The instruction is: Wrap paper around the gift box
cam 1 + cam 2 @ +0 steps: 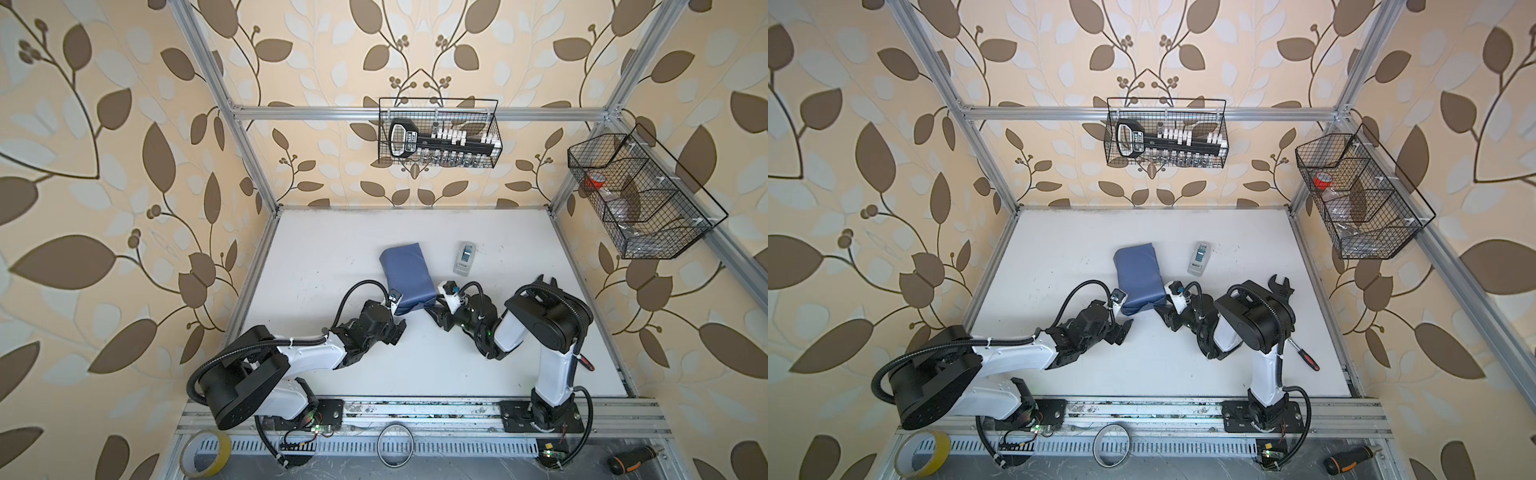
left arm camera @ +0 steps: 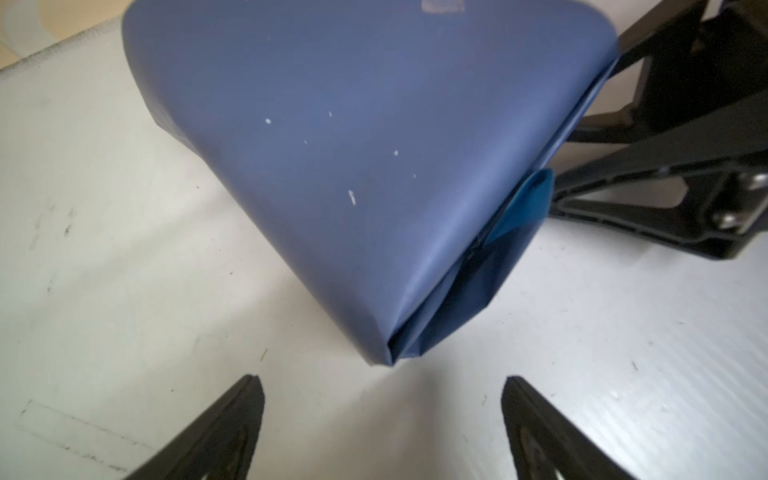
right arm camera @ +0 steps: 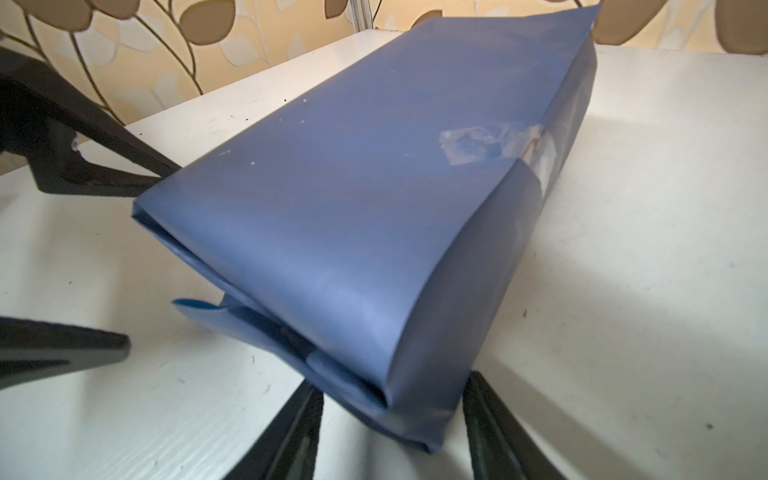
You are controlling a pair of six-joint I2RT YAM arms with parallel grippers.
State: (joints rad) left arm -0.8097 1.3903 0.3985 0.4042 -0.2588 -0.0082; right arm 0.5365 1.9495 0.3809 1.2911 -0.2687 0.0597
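The paper (image 1: 405, 276) lies folded into a slate-blue parcel in the middle of the counter (image 1: 316, 249), taped on top. The right gripper (image 3: 392, 382) has its jaws pinching the parcel's 5 o'clock corner, and the left gripper (image 2: 381, 379) has its jaws released just beside the 7 o'clock corner. 1 grey tape dispenser (image 1: 465, 257) sits near at 2 o'clock, and 1 black wrench (image 1: 1279, 286) lies at 3 o'clock behind the right arm.

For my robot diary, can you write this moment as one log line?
left gripper: open, empty | right gripper: around near corner of paper | paper: taped on top, near end folds loose | box: hidden inside
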